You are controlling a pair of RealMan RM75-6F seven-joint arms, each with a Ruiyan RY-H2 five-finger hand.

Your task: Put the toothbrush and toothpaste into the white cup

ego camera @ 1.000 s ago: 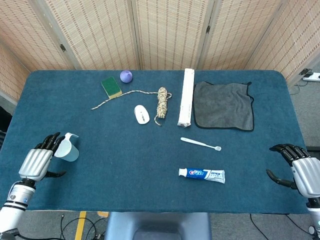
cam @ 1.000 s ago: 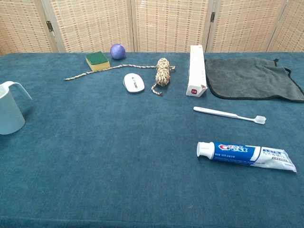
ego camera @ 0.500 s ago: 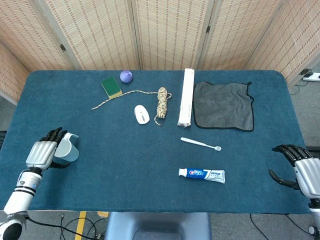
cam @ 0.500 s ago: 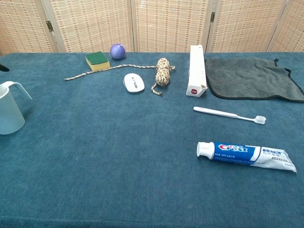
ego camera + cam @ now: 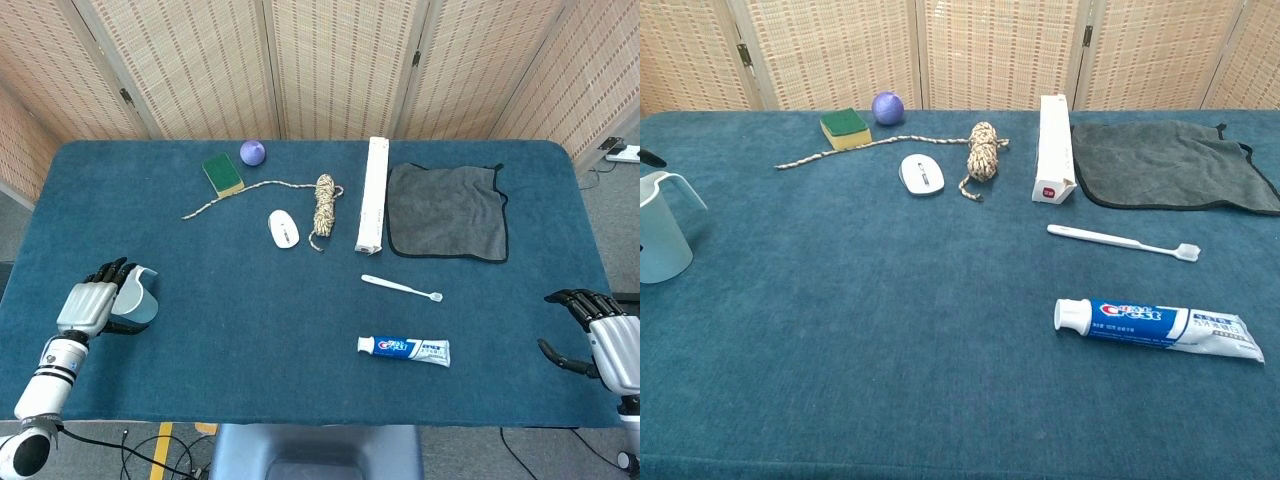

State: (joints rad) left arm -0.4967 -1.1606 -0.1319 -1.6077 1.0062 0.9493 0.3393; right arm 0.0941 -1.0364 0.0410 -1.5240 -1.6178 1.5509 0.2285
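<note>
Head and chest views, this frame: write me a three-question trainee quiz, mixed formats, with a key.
1. True or false: the toothbrush already stands inside the white cup.
2. Multiple choice: which item lies nearest the toothpaste? A) green sponge B) toothbrush C) purple ball
3. Fill in: the hand beside the white cup is the robot's ____ hand.

Key
1. False; it lies flat on the table, far to the cup's right.
2. B.
3. Left; the right hand hangs open at the table's opposite edge, holding nothing.
</note>
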